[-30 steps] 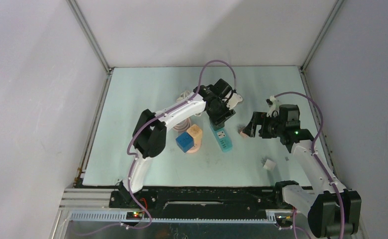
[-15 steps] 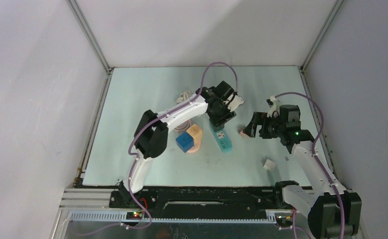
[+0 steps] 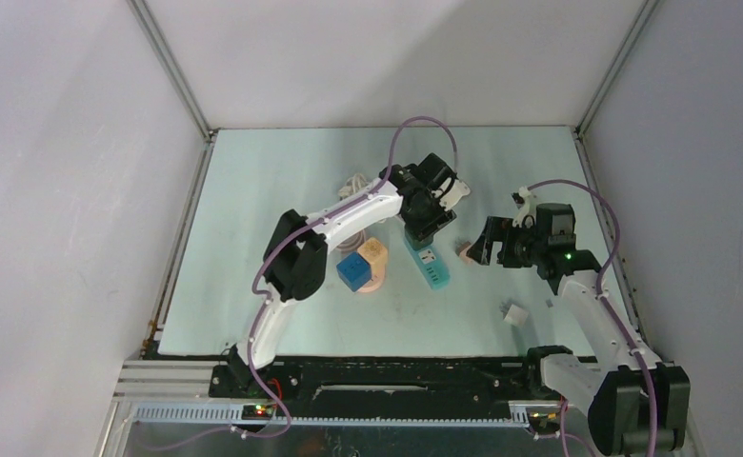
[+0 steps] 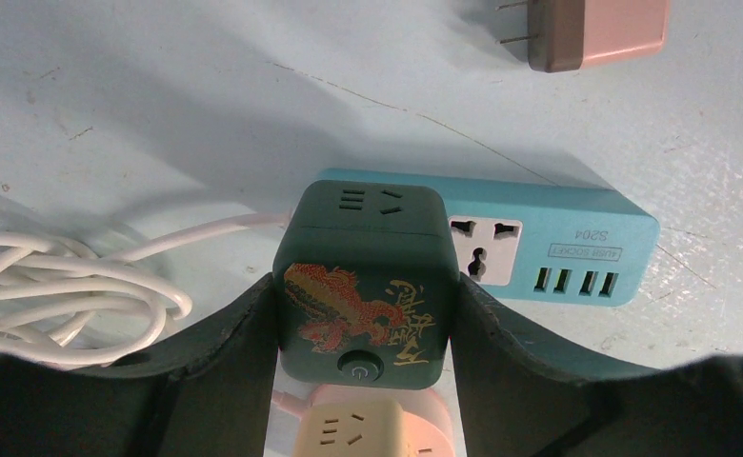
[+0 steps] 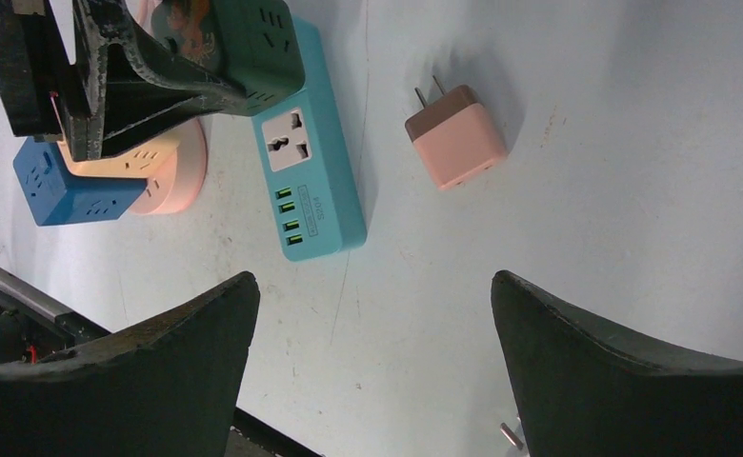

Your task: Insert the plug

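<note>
Pinching the dark green cube socket [image 4: 363, 276] by its two opposite sides, the left fingers [image 4: 230, 347] are closed just as far as the cube's width. The face with the dragon print and the round switch is turned toward the wrist camera. The cube sits over one end of the teal power strip [image 4: 558, 243]; whether it is seated in it cannot be told. The strip lies flat on the tabletop [image 5: 587, 143], its long axis running from far to near in the top view, with its universal socket and four USB ports uncovered. A white cable [image 4: 63, 286] lies coiled beyond the covered end. The right fingers [image 5: 158, 371] are spread wide and hold nothing, hanging over the pink plug adapter [image 5: 456, 143]. It lies flat, apart from the strip, its two prongs pointing roughly parallel to the strip. A blue cube socket [image 5: 58, 186] lies near the strip's other side.
</note>
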Robot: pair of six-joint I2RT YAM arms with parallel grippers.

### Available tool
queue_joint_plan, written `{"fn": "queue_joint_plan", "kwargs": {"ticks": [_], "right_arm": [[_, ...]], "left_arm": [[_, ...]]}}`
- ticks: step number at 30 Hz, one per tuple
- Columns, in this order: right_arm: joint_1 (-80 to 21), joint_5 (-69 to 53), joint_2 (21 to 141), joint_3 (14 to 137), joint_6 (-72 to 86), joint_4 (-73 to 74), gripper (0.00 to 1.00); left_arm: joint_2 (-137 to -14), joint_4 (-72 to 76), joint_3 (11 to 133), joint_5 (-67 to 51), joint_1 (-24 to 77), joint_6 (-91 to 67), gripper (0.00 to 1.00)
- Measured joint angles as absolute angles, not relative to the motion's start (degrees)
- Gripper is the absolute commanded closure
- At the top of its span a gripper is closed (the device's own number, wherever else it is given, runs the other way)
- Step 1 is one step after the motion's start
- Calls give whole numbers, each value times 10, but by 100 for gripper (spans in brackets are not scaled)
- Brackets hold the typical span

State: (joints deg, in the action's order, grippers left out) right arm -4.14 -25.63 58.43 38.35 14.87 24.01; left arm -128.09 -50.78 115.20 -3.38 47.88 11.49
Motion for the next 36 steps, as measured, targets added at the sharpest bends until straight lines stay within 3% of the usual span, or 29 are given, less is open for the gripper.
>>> {"fn": "queue_joint_plan", "kwargs": {"ticks": [26,36], "right_arm": [[-40,-225,621,383,161,234,6],[-40,-225,622,383,162,234,6]], "left_arm": [[-1294,-507,1161,-7,490,90,100],[-1271,-469,1113,-2,492,85,100]]}}
